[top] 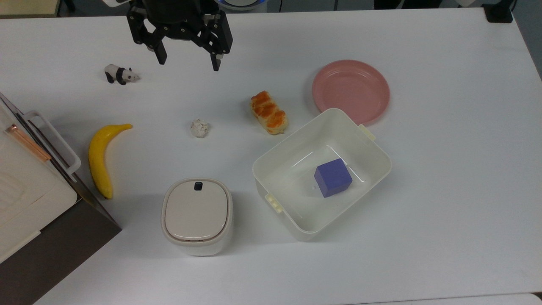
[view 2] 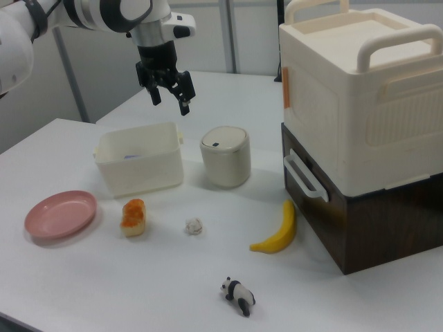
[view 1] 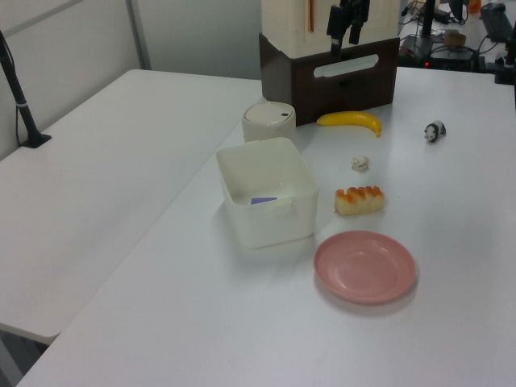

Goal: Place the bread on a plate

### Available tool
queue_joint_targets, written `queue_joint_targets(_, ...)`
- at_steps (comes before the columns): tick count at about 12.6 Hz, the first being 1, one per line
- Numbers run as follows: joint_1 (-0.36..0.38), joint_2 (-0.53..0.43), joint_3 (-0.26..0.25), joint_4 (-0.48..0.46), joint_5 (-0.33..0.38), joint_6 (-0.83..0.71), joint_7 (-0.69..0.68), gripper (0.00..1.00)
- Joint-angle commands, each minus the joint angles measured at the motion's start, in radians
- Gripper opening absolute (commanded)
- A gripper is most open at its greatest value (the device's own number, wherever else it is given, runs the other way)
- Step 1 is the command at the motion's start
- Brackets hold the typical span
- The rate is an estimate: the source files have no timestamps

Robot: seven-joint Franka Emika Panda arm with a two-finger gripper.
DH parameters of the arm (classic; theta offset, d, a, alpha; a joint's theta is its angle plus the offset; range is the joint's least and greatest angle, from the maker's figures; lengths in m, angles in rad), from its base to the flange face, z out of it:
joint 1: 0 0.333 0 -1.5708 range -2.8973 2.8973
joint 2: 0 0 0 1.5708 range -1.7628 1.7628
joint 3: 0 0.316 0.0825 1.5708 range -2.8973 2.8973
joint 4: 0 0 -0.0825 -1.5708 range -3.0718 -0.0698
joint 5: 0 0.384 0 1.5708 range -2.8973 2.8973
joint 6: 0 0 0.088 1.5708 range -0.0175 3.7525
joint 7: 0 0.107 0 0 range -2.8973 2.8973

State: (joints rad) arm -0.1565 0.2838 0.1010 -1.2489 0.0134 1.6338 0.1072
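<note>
The bread (top: 269,112), a small braided orange-brown bun, lies on the white table at mid-field in the top view. It also shows in the left view (view 1: 359,200) and the right view (view 2: 132,216). The pink round plate (top: 350,91) sits empty to the top view's right of the bread, a short gap away, and appears too as the plate (view 1: 364,267) and the plate (view 2: 60,214). My gripper (top: 188,63) hangs open and empty high above the table, toward the top view's upper left of the bread. The gripper (view 2: 170,104) is well clear of everything; the gripper (view 1: 343,36) shows against the box.
A white tub (top: 292,186) holding a purple cube (top: 333,178) touches the plate's near edge. A lidded bin (top: 197,214), a paper ball (top: 199,128), a banana (top: 100,159) and a toy panda (top: 120,74) lie around. A cream-and-brown box (view 2: 360,124) stands at the table's side.
</note>
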Motion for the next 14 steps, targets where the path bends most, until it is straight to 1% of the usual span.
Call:
queue_joint_targets(1, -0.005, 0.009, 0.009, 0.017, 0.002, 0.023, 0.022, 1.0)
queue_joint_targets(6, -0.008, 0.024, 0.009, 0.009, 0.008, 0.027, 0.028, 1.0)
queue_joint_targets(10, -0.003, 0.023, 0.016, 0.0, -0.003, 0.031, -0.015, 1.0)
queue_joint_targets(11, 0.003, 0.015, 0.02, -0.032, -0.025, 0.023, -0.05, 1.0)
queue_joint_targets(12, 0.023, 0.011, 0.025, -0.052, -0.05, 0.021, -0.056, 1.0)
queue_joint_targets(14, 0.031, 0.011, 0.025, -0.061, -0.059, 0.02, -0.075, 1.0)
